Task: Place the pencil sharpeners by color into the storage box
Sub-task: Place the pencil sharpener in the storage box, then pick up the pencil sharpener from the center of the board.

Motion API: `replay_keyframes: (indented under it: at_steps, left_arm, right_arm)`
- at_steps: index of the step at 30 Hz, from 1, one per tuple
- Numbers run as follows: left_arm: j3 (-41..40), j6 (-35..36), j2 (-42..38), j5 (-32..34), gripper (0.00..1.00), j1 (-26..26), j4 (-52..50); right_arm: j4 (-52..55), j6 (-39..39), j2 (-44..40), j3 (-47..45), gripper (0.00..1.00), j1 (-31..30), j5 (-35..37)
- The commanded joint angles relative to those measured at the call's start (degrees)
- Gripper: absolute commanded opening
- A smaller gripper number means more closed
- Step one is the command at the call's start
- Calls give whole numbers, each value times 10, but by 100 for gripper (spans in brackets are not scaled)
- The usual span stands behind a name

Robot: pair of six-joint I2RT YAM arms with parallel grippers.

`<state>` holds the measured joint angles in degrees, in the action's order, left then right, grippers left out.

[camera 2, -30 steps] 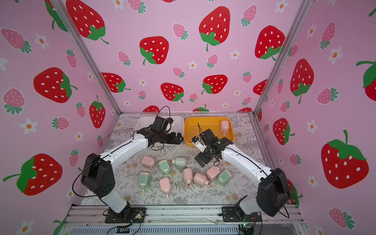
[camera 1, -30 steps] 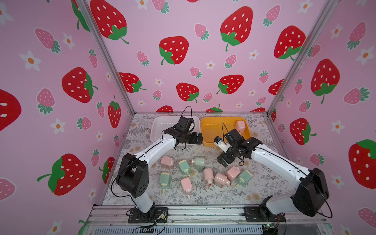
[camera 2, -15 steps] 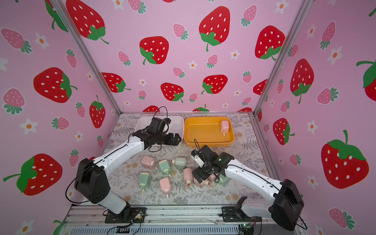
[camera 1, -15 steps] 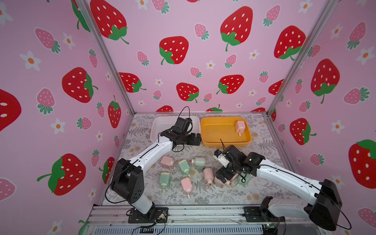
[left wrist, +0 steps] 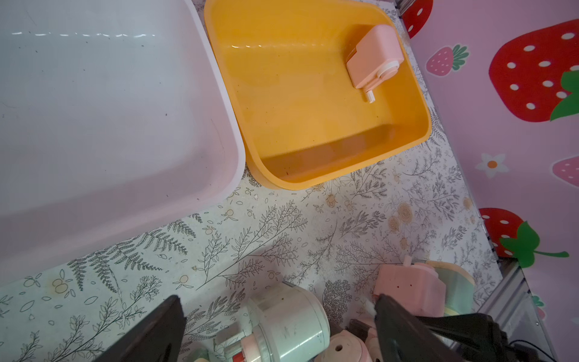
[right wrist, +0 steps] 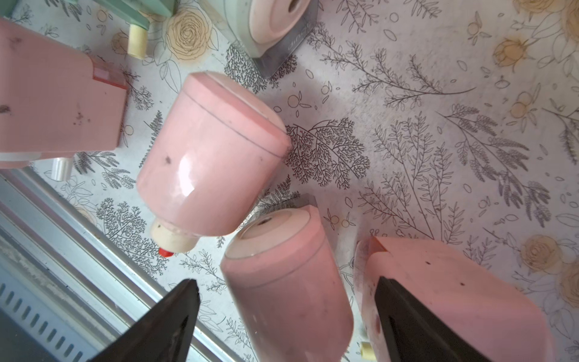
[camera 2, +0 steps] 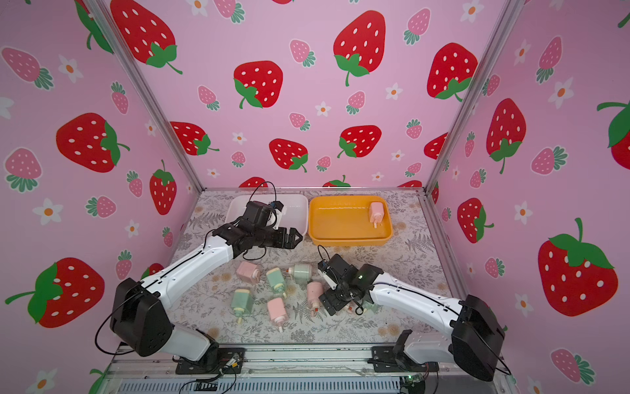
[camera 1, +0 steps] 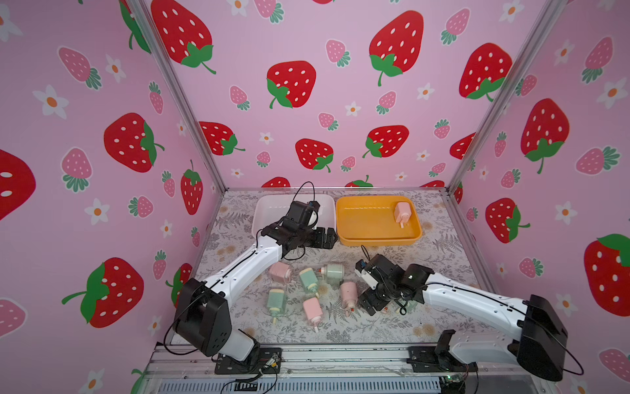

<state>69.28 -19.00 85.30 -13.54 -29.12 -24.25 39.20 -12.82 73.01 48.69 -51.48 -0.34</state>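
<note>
Two trays make up the storage box: a white one (camera 1: 260,211) holding nothing I can see and an orange one (camera 1: 375,240) holding one pink pencil sharpener (camera 1: 402,212). Several pink and mint green pencil sharpeners (camera 1: 308,279) lie loose on the floral table. My right gripper (right wrist: 286,288) is low over the right end of this group, open, with a lying pink sharpener (right wrist: 282,250) between its fingers and a gap on one side. Its other finger lies against a neighbouring pink sharpener (right wrist: 445,282). My left gripper (camera 1: 327,238) hovers open by the white tray's front edge, above a green sharpener (left wrist: 291,326).
A third pink sharpener (right wrist: 213,156) lies close beside the one between my right fingers. The metal front rail (right wrist: 78,238) runs just in front of them. Strawberry-patterned walls (camera 1: 545,170) close in the table on three sides.
My right arm has swung from beside the orange tray down to the front-right sharpeners, and its jaws have narrowed slightly. The left arm has barely shifted.
</note>
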Motion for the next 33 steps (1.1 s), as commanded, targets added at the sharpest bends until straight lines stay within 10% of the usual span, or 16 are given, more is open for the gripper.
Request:
replay_keyframes:
  at_steps: [1, 27, 33]
  left_arm:
    - [-13, 12, -17, -9, 100, -1, 9]
    - [6, 23, 5, -1, 99, -1, -14]
    - [6, 23, 6, -1, 100, -1, -14]
  right_arm:
    - [-3, -19, 3, -10, 92, -4, 3]
    - [27, -81, 29, -9, 75, -40, 50]
    - [20, -79, 19, -18, 50, -41, 38]
